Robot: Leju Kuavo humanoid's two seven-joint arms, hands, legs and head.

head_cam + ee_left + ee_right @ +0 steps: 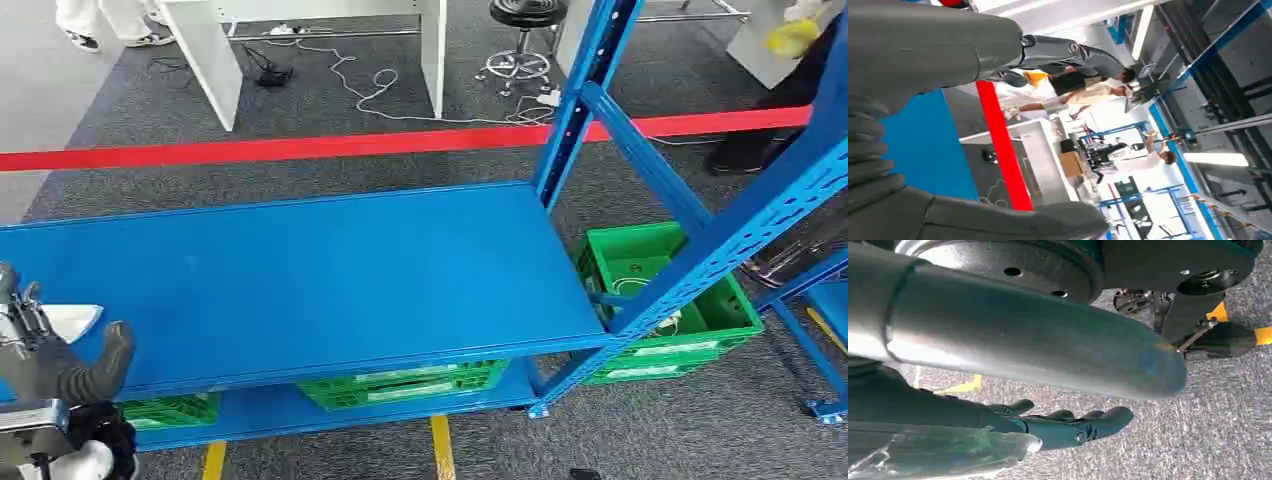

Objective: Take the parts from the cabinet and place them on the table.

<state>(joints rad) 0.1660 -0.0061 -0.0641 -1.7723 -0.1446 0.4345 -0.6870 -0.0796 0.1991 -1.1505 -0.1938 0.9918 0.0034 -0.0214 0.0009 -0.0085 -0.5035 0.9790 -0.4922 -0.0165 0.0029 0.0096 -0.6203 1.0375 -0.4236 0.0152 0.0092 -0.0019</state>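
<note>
Hovering left hand (70,365) fingers spread empty, right hand (1068,425) fingers loosely extended, two green crates (665,300) under one blue shelf (300,270)

The shelf board (300,280) spans the rack, with one crate (405,384) under it on the lower shelf and another (170,410) to its left. A third crate (665,300) sits right of the rack's upright (580,100) — on the floor. Behind the rack runs a red barrier tape; beyond it stand a table (215,50) and a stool (520,30).

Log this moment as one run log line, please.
stage: at blue metal shelf rack, shelf bare except for a white item | left hand: raised at shelf edge, holding nothing | right hand: hanging over grey carpet, fingers straight | green plastic crates: lower shelf and floor, untouched
</note>
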